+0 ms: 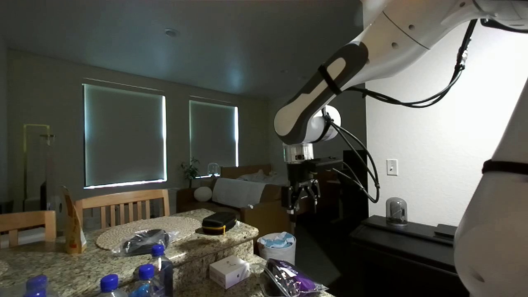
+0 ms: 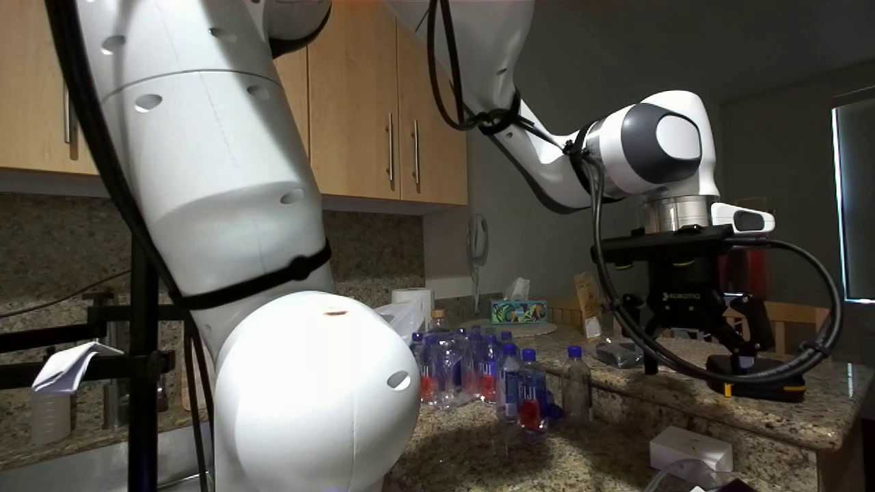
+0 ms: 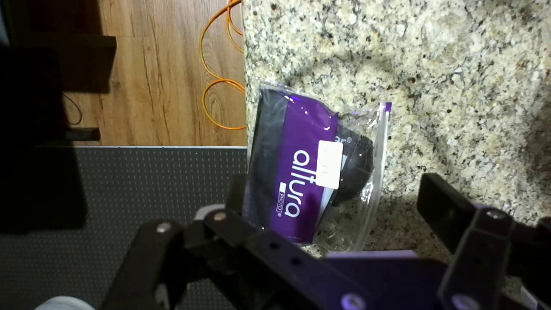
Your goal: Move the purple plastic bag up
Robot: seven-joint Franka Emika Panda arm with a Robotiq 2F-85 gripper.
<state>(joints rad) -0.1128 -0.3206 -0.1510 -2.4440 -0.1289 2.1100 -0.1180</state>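
Observation:
The purple plastic bag, a clear zip bag with a purple and black insert and a white label, lies flat on the granite counter close to its edge. It shows in the wrist view [image 3: 297,159] and at the bottom of an exterior view [image 1: 299,282]. Only a sliver of it shows at the bottom edge of an exterior view [image 2: 735,486]. My gripper points down, well above the bag, in both exterior views [image 1: 304,204] [image 2: 696,359]. In the wrist view my gripper [image 3: 335,191] has its fingers wide apart with nothing between them; the left finger hides the bag's lower corner.
A white box [image 1: 229,271] stands on the lower counter beside the bag, against the raised granite ledge. A black case [image 1: 218,223] and a bagged dark item [image 1: 146,242] lie on the ledge. Several blue-capped bottles [image 2: 530,393] stand nearby. A white basket [image 1: 284,252] is beyond the counter.

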